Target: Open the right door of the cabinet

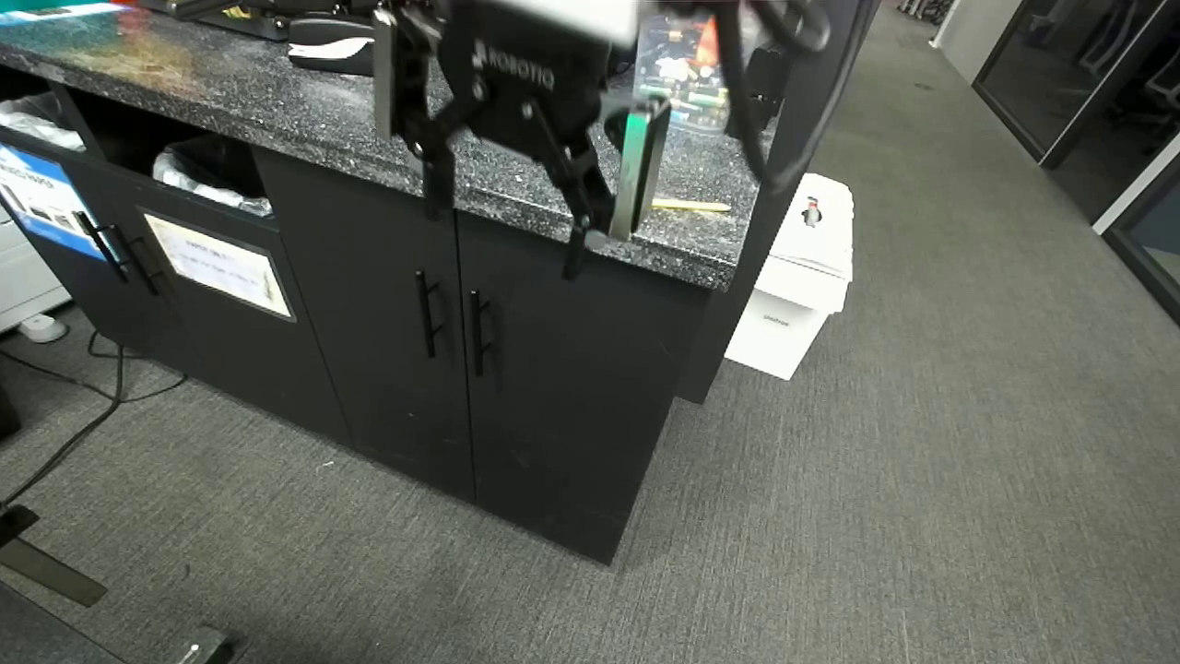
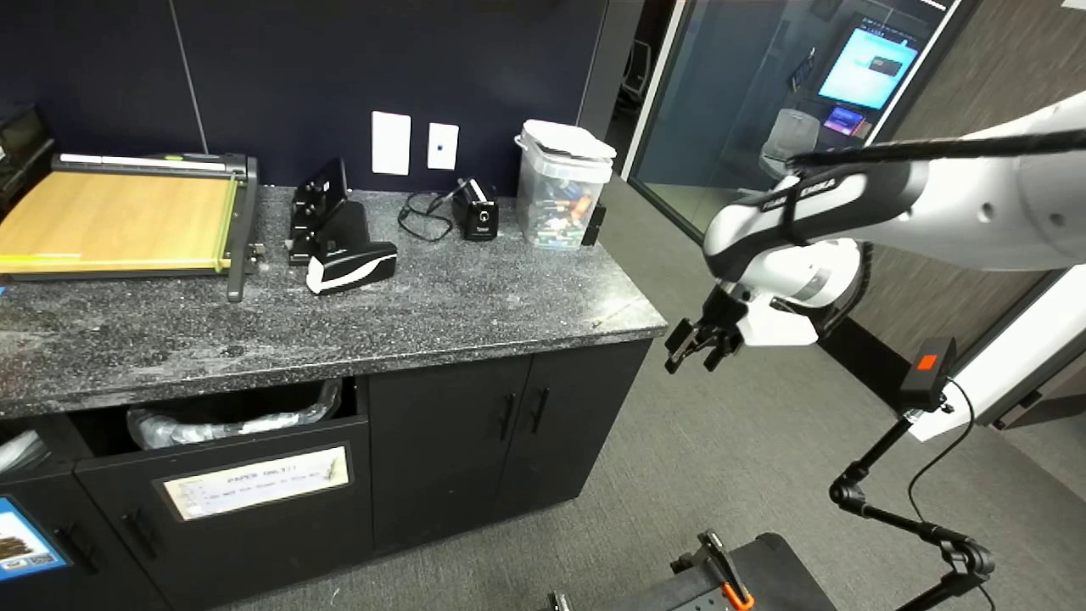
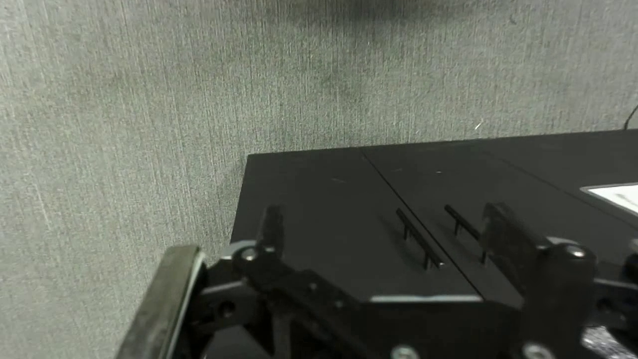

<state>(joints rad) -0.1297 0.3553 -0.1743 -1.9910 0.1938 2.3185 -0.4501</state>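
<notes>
Gripper (image 1: pixel 507 161) is held raised near the front right corner of the stone desktop (image 2: pixel 475 297), jaws spread wide with only air between them. Below the front edge, by that corner, the right door (image 1: pixel 572 397) of the black cabinet (image 2: pixel 437 467) is seen closed, its bar handle (image 1: pixel 477 334) set well apart from the fingers (image 1: pixel 639 173).

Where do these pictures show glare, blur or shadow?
In an exterior view, a yellowish reflection glares off the cabinet's stone top; in the wrist view, the gripper looks soft while the carpet is crisp, with a shadowy dark patch at the picture's top edge.
</notes>
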